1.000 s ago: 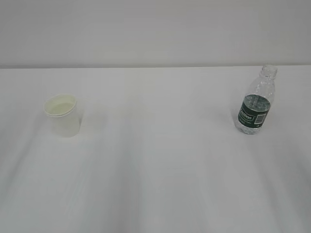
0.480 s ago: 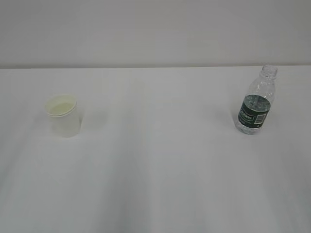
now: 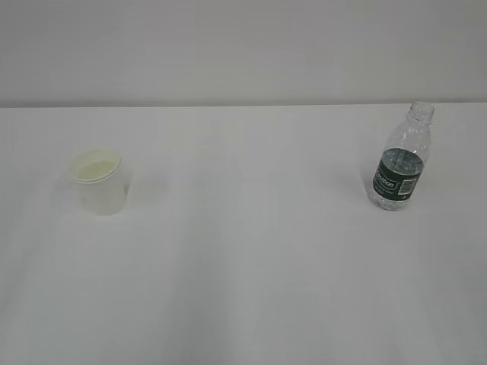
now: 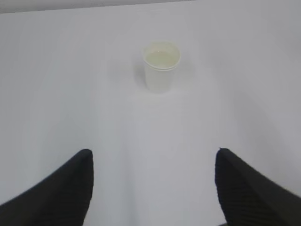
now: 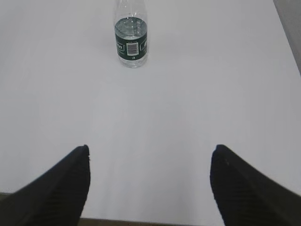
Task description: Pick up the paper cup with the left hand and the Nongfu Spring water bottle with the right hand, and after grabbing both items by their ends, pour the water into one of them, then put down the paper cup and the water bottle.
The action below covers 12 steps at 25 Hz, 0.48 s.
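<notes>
Paper cup [image 3: 98,181] stands upright left on my white table [image 3: 243,266]; bottle [image 3: 401,160], capless, stands well right, its green label's white lettering unreadable beside a barcode. Left gripper [image 4: 153,188] and right gripper [image 5: 149,186] gape wide, empty.

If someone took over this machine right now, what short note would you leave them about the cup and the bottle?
Left claw: open, empty, well short of the paper cup, which stands upright ahead of it.
Right claw: open, empty, well short of the water bottle, which stands upright and uncapped.
On the white table, the cup is on the left and the bottle on the right, far apart.
Done: nothing lifted as things stand.
Left: grasp both, pour, set both down.
</notes>
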Available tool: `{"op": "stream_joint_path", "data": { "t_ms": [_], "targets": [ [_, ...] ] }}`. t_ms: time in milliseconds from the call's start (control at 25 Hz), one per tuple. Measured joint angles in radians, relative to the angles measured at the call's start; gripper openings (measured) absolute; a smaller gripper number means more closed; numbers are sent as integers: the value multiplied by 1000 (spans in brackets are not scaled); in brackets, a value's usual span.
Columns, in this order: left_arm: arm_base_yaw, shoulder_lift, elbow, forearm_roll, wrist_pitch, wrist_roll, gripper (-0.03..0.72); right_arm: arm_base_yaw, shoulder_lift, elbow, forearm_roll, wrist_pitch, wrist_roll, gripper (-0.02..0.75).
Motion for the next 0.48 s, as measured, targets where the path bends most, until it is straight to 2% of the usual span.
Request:
{"op": "stream_joint_path", "data": {
  "t_ms": [480],
  "targets": [
    [0,-163,0,11,239,-39,566,0,-94,-1,0,153,12,592]
  ]
}}
